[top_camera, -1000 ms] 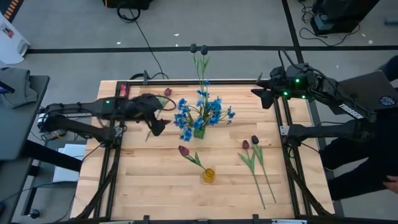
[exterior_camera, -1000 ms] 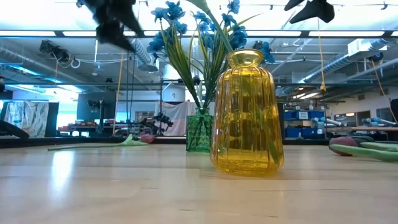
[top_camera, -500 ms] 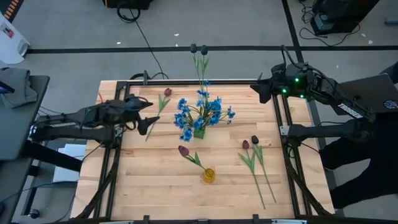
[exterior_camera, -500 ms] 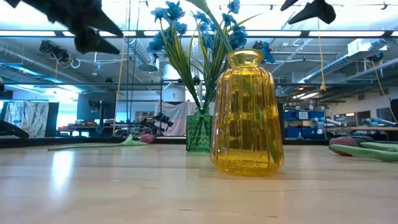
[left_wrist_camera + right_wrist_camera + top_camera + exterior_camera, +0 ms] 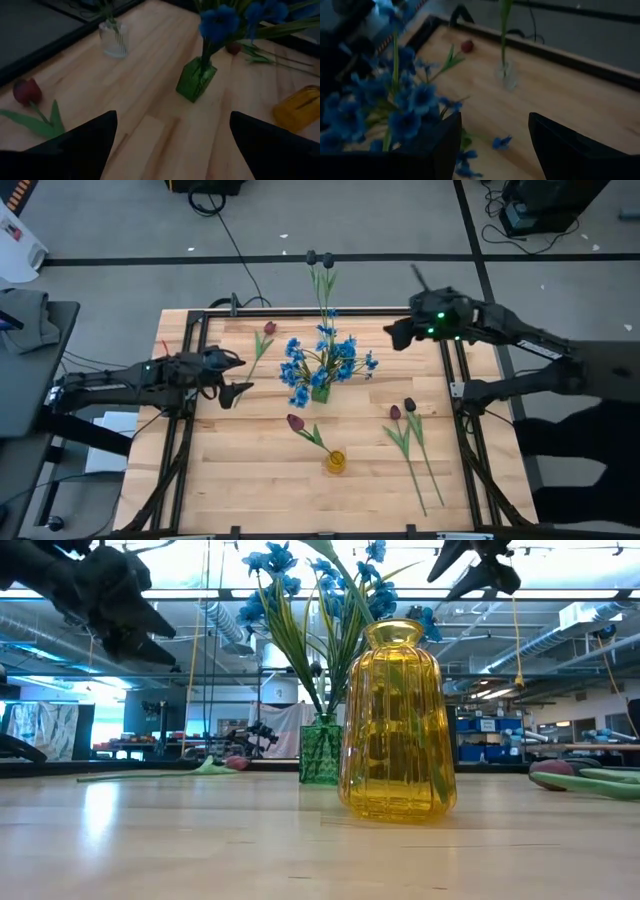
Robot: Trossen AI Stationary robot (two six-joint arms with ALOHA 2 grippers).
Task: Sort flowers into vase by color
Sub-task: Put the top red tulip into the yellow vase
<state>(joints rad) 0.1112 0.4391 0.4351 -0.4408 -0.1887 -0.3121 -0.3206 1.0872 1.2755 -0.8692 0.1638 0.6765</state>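
Blue flowers (image 5: 325,360) stand in a green vase (image 5: 320,392) at the table's middle. A red tulip (image 5: 295,422) leans out of the yellow vase (image 5: 335,462) nearer the front. Thin dark-headed stems (image 5: 320,260) stand in a clear vase (image 5: 327,310) at the far edge. One red tulip (image 5: 268,328) lies at the far left, and two more (image 5: 403,410) lie at the right. My left gripper (image 5: 238,377) hangs open and empty left of the green vase (image 5: 196,80). My right gripper (image 5: 392,335) hovers open and empty, high at the far right of the blue blossoms (image 5: 395,110).
A black metal frame (image 5: 185,420) runs along the table's left, far and right sides. The yellow vase (image 5: 398,720) stands close before the low camera, with the green vase (image 5: 322,748) behind it. Bare wood lies at the near left (image 5: 230,480).
My left gripper has drawn back toward the table's left edge and sunk, away from the blue flowers, still open. My right gripper has moved toward the blue flowers from the far right and rolled about its own axis. The flowers and vases have stayed in place.
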